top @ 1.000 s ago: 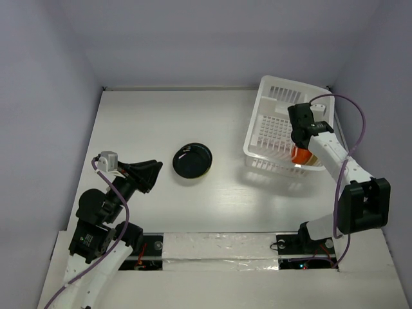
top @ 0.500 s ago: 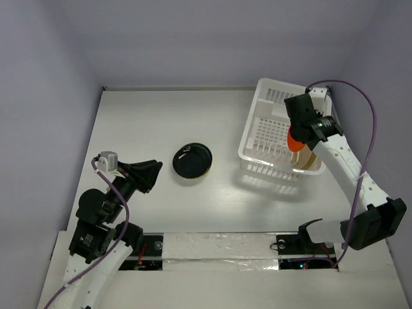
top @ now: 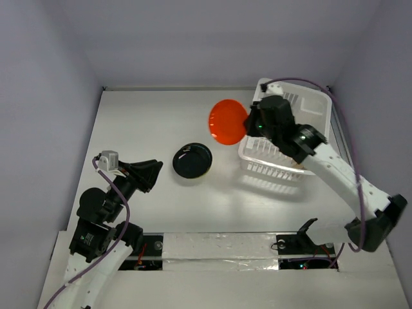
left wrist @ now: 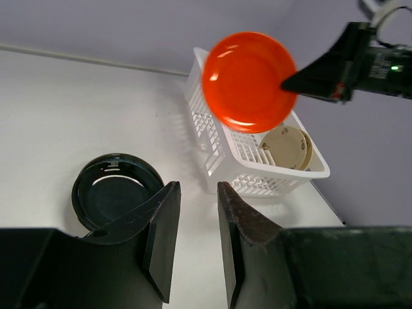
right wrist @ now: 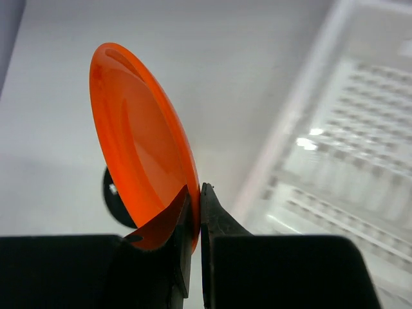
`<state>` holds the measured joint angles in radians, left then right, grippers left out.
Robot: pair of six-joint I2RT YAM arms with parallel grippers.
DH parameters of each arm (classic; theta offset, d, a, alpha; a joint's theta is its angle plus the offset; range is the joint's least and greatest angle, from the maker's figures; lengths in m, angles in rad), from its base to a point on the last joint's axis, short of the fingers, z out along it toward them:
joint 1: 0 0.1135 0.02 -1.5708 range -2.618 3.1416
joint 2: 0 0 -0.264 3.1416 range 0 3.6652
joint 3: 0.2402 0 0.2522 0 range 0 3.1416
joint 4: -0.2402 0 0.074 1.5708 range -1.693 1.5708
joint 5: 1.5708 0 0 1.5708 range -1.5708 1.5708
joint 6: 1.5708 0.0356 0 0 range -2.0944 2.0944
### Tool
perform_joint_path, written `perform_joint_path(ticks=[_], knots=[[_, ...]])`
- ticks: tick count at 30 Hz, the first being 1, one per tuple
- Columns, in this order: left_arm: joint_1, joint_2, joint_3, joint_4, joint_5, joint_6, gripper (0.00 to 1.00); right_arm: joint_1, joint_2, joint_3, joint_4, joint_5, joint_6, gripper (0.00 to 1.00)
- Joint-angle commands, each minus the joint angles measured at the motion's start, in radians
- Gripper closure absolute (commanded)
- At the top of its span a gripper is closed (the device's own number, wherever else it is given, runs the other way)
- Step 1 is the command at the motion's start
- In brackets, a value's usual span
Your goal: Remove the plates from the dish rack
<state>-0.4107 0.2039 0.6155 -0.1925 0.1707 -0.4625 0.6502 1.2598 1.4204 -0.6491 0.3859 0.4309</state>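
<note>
My right gripper (top: 250, 123) is shut on the rim of an orange-red plate (top: 226, 121) and holds it on edge in the air, just left of the white dish rack (top: 315, 108). The plate also shows in the right wrist view (right wrist: 138, 141) and in the left wrist view (left wrist: 250, 80). A cream patterned plate (left wrist: 286, 147) leans in the rack's near end. A black plate (top: 192, 160) lies flat on the table, also seen in the left wrist view (left wrist: 116, 196). My left gripper (top: 154, 172) is open and empty, left of the black plate.
The white table (top: 148, 122) is walled at the back and on both sides. The rack (left wrist: 277, 177) stands at the right, its left side raised a little. The right arm reaches across the rack.
My right gripper has lifted the orange-red plate out of the rack and carried it left, past the rack's left wall. The rack has shifted slightly. The left arm has not moved.
</note>
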Motion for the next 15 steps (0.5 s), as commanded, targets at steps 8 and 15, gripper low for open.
perform_joint_path(ticks=[8,15], knots=[[0.012,0.022,0.013,0.031,-0.014,-0.008,0.73,0.101,0.409,-0.003,0.393,-0.300,0.163,1.00],[0.012,0.026,0.012,0.033,-0.011,-0.008,0.73,0.111,0.547,-0.017,0.419,-0.372,0.190,1.00]])
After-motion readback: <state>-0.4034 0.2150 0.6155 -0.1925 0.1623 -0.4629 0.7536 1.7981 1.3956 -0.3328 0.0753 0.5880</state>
